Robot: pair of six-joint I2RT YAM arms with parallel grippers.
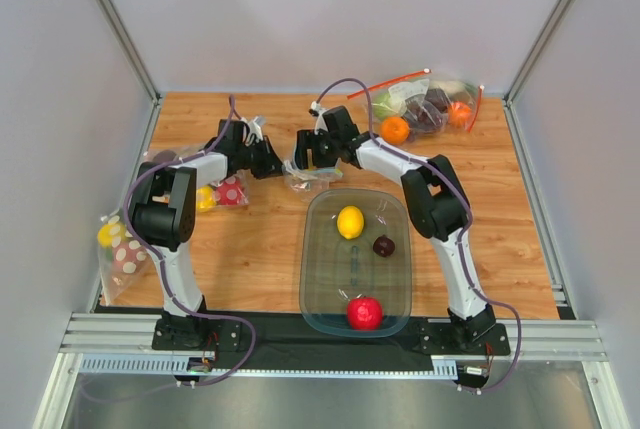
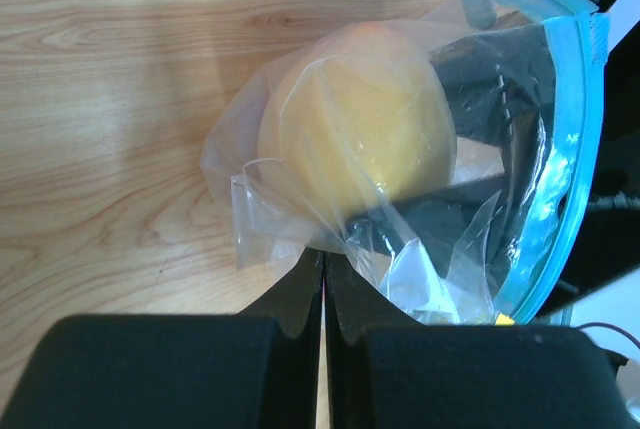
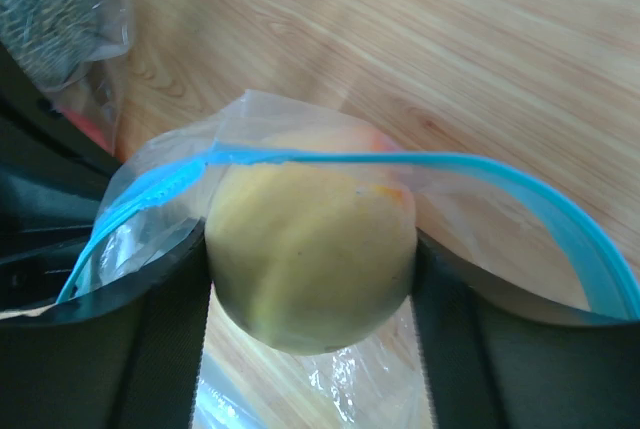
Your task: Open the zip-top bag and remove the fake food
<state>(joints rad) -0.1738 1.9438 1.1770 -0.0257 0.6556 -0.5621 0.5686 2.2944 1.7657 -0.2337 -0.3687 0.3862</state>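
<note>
Black fingers (image 3: 150, 339) of the right gripper (image 3: 310, 289) fill the foreground of the right wrist view. They are spread wide to either side of the orange-yellow peach (image 3: 310, 249) and sit close against its flanks, though whether they press on it cannot be told. The peach sits in the mouth of the zip-top bag (image 2: 250, 219), with the light-blue zip strip (image 3: 480, 164) slung across its top. The bag lies on the wooden table (image 1: 250, 249) between the two wrists, just beyond the far rim of the clear tray (image 1: 304, 269). Opposite, the left gripper (image 2: 322, 279) is closed tight, pinching a fold of the bag's film near its bottom end. In the tray rest the yellow lemon (image 1: 350, 221), the dark maroon plum (image 1: 384, 246) and the red apple (image 1: 365, 312), so the peach looks to be the last of the fake food left inside. The bag appears thin, limp and slick, likely to crumple and drag along with the fruit unless it is anchored at the closed end. The peach looks light, hard and smooth, and may squirt from the jaws. The surest hold is probably across its widest middle, clear of the film and strip.
</note>
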